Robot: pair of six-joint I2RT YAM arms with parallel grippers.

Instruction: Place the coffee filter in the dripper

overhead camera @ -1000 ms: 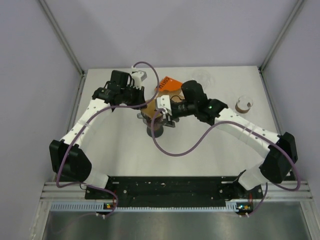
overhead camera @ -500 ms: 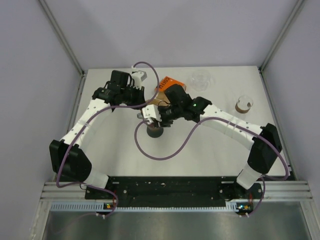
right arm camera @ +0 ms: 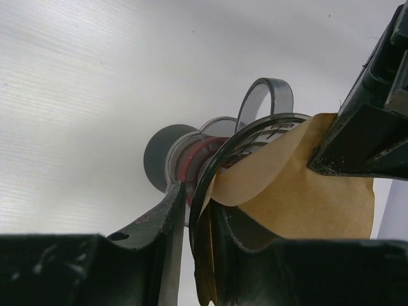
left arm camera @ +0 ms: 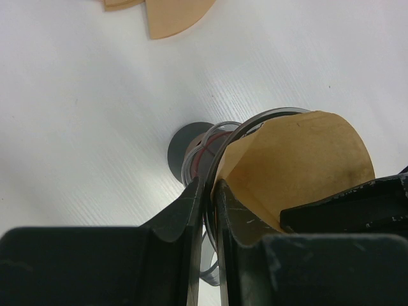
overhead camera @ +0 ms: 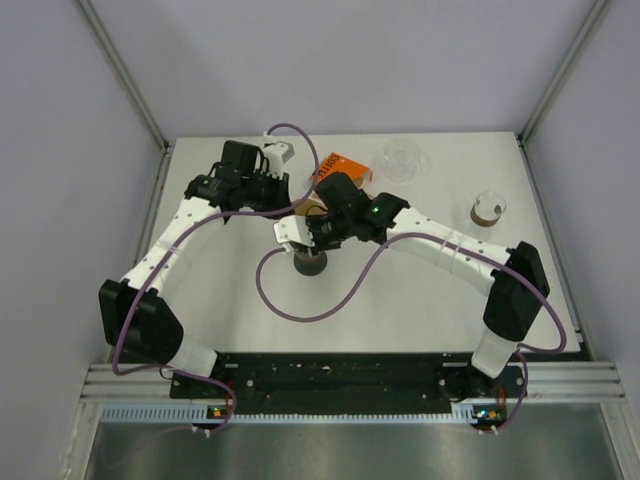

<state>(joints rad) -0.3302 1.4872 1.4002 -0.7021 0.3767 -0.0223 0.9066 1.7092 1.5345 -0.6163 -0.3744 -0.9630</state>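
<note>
The clear dripper [overhead camera: 308,262] stands mid-table on a dark round base [left arm camera: 182,143], with a red collar and a dark rim [right arm camera: 242,137]. A brown paper coffee filter [left arm camera: 299,166] sits opened inside its mouth, one edge curling over the rim [right arm camera: 299,191]. My left gripper [left arm camera: 207,182] is shut on the dripper's rim on the far-left side [overhead camera: 292,198]. My right gripper [right arm camera: 196,191] straddles the rim from the other side [overhead camera: 305,232]. One of its fingers is outside the rim; the other is inside, pressing the filter's wall against it.
A stack of spare brown filters [left arm camera: 172,16] lies just beyond the dripper, by an orange packet [overhead camera: 340,165]. A clear glass vessel [overhead camera: 400,158] stands at the back. A small round holder [overhead camera: 488,208] sits at the right. Both arms' cables loop over the table.
My right arm has swung left and farther over the dripper, and its jaws have narrowed onto the rim and filter. The left arm and the dripper have not moved.
</note>
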